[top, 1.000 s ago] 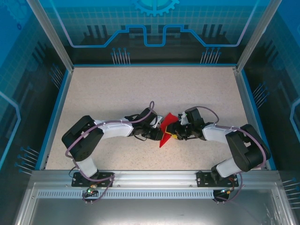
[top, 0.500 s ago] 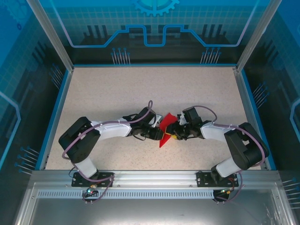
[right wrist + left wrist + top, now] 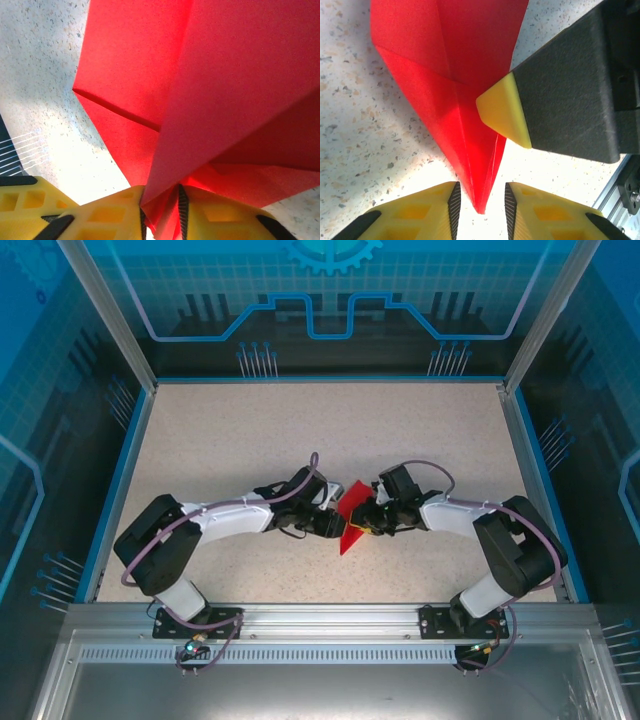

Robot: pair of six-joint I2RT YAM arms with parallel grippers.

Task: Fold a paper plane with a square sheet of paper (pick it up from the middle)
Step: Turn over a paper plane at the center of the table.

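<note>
Between the pads of my right gripper point(image 3: 161, 216), the thin bright-red paper dart point(image 3: 225, 90) is pinched at its folded edge. Just past it, my left gripper point(image 3: 481, 212) stands with jaws parted either side of the dart's tip, gripping nothing. The nose folds and centre crease look done, and I judge the wings remain. The creases are crisp.

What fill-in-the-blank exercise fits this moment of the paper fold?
1. The folded paper is coloured ___.
2. The right pincer is ___ on the folded paper.
3. The left pincer stands ___, with the paper's pointed tip between its jaws.
Missing words: red; shut; open.
</note>
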